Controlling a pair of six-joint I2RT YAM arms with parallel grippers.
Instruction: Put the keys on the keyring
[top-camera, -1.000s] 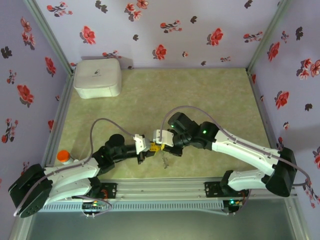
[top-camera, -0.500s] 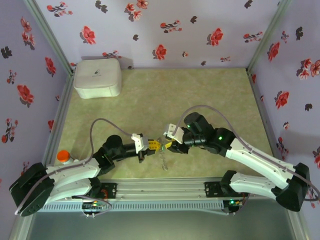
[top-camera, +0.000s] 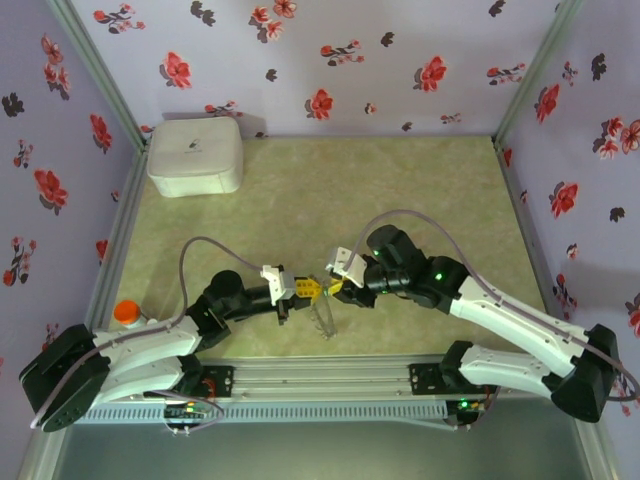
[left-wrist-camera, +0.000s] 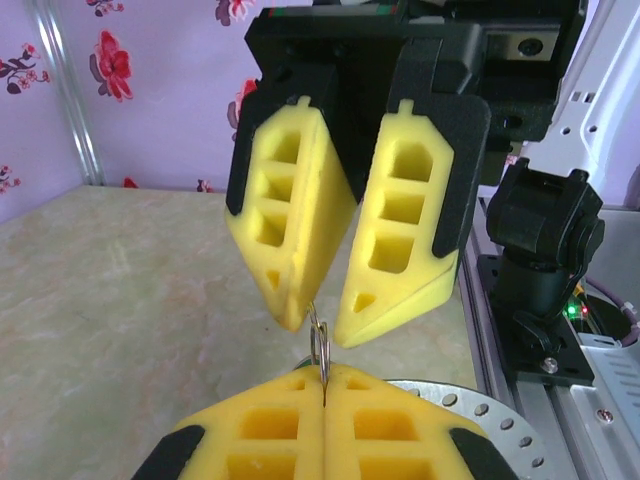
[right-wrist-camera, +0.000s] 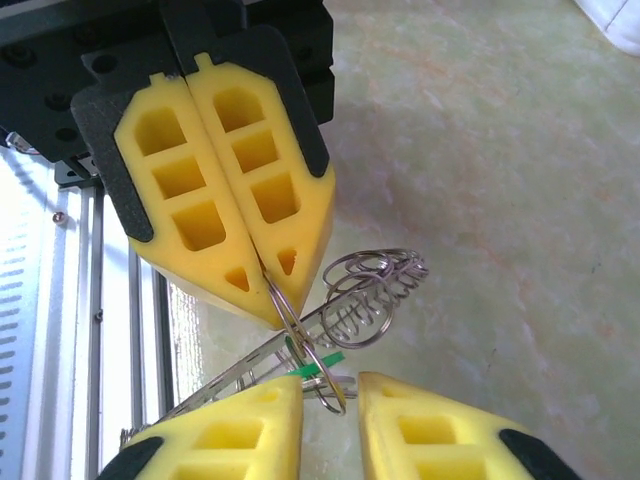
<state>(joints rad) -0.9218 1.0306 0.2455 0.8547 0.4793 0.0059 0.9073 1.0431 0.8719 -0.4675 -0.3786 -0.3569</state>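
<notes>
Left gripper (top-camera: 312, 290): clamping fully shut on the keyring (left-wrist-camera: 320, 345). Right gripper (right-wrist-camera: 330, 395): standing slightly parted, straddling the keyring's free end without pinching it. Hanging just beside the keyring: green keys (right-wrist-camera: 315, 368), with tangled silver coils (right-wrist-camera: 375, 290) crowding in. Sitting well beyond the keyring: white box (top-camera: 195, 155).

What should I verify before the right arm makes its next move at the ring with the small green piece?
1. Left jaws shut on the thin silver wire ring: ok.
2. Right jaws open, with the ring's lower edge in the gap between them: ok.
3. Tiny bright-green piece visible close beside the ring: ok.
4. Green piece already threaded onto the ring: cannot tell.
5. Bundle of coiled silver wire loops not tangled with the ring: cannot tell.
6. Ring held up off the pale marbled tabletop: ok.
</notes>
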